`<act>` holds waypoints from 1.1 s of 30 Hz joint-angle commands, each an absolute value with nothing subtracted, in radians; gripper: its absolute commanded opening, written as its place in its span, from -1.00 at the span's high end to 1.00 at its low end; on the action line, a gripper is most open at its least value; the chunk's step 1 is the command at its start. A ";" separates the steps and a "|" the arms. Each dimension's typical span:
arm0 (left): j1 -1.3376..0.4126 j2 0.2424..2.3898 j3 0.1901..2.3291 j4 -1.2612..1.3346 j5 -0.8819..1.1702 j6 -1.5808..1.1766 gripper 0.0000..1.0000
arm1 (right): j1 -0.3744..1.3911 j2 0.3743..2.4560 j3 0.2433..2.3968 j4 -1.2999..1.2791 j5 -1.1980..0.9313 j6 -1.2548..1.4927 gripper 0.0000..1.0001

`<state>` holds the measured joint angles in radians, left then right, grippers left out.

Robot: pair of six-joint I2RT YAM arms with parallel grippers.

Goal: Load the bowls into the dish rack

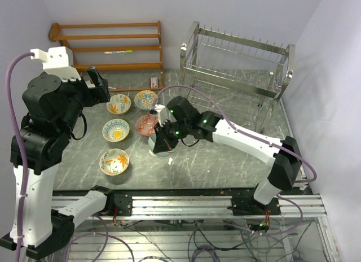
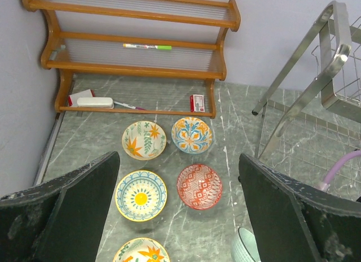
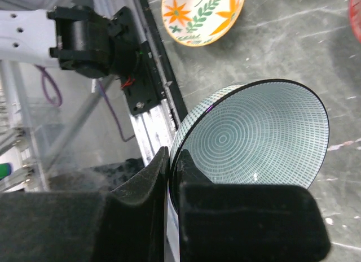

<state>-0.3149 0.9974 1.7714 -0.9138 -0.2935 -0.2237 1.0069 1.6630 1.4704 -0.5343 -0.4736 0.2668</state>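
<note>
A: left wrist cam?
B: left fingers [image 2: 73,211] released, spread wide, nothing between them. Below the gap sit four painted bowls, two by two: leaf bowl [image 2: 144,140], blue-flower bowl [image 2: 192,134], yellow-centre bowl [image 2: 141,195], red bowl [image 2: 199,186]. orange-flower bowl [image 2: 141,252] sits nearer the camera, cut by the frame edge. mint bowl [image 2: 245,248] is partly hidden behind the right-hand finger. dish rack [image 2: 316,64] is beyond that finger, wooden shelf [image 2: 135,67] straight ahead.
A: right wrist?
B: right fingers [image 3: 141,188] clenched on the mint bowl's rim, one finger inside, one outside. The bowl's hollow faces the camera. Can't tell whether it touches the bench [image 3: 316,59]. orange-flower bowl lies ahead of the fingertips, apart from the mint bowl.
A: top view?
B: right fingers are well above the bench with the mint bowl, just beside the red bowl. The five painted bowls sit on the bench on the left arm's side of those fingers. left fingers hang raised, near the leaf bowl. dish rack stands at the back, well apart from both sets of fingers.
</note>
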 commanded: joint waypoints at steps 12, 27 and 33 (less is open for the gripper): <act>-0.305 1.011 1.784 -0.895 -0.285 -0.215 -0.93 | 0.762 1.419 1.011 0.054 -0.928 0.637 1.00; -0.305 1.063 1.824 -0.871 -0.303 -0.177 -0.93 | 0.531 1.469 0.787 0.654 -1.018 1.042 1.00; -0.305 1.067 1.833 -0.878 -0.335 -0.157 -0.94 | 0.418 1.587 0.768 1.037 -1.042 1.317 1.00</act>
